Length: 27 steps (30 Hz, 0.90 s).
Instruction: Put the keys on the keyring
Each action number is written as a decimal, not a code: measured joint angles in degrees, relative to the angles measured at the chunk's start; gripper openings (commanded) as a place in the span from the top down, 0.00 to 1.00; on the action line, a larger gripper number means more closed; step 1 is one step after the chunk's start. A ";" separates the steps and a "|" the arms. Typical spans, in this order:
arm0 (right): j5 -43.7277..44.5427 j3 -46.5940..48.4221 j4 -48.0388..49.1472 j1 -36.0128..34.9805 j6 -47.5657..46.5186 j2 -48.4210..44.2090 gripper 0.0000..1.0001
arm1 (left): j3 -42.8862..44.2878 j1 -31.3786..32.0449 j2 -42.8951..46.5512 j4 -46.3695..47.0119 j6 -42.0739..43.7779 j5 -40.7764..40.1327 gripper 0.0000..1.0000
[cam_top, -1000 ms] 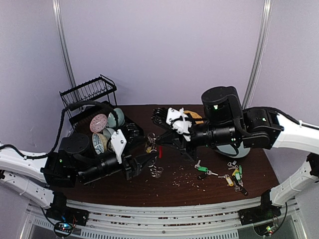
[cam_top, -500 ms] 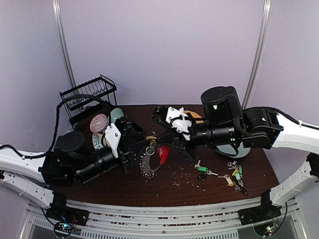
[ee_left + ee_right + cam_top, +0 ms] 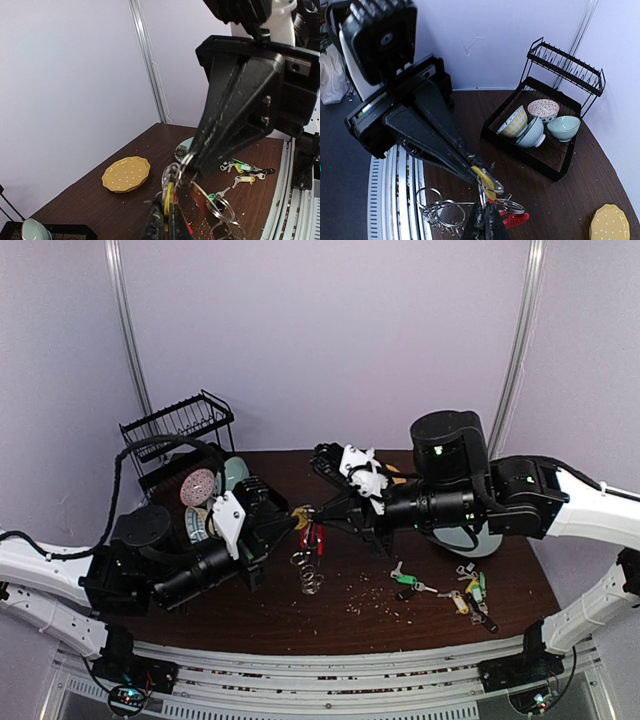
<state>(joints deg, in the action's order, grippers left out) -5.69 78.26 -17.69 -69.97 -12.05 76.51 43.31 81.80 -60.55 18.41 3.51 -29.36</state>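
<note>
Desk (image 3: pixel 520 575), seen from above. The right jaws are shut on the keyring (image 3: pixel 313 540), which hangs just beneath them. The left jaws, tip to tip with them, are closed on a yellow-tagged key (image 3: pixel 487 179). The other keys (image 3: pixel 466 592) are scattered well to the right of both jaws.

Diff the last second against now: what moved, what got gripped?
The left gripper swung up and in toward the right gripper and closed on the yellow tag hanging at the keyring. The keyring swung out sideways midway and now hangs straight down again. Unchanged: right gripper shut on the keyring, and the loose keys lie where they were.
</note>
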 measured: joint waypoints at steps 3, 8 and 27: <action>-1.27 -2.58 3.72 1.36 2.14 -1.62 1.00 | -1.14 0.00 -0.11 0.66 0.04 -0.22 1.00; -2.03 -6.93 9.46 2.23 5.55 -3.30 1.00 | -1.22 0.00 -1.57 1.75 0.07 0.94 1.00; -12.11 -12.04 22.08 3.87 8.35 -4.22 1.00 | -6.16 -0.07 14.08 -1.86 2.64 13.64 0.37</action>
<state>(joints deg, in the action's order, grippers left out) -17.80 66.22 4.38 -66.11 -3.70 72.29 37.15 81.73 -46.48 16.56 6.15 -15.73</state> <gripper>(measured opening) 0.016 0.736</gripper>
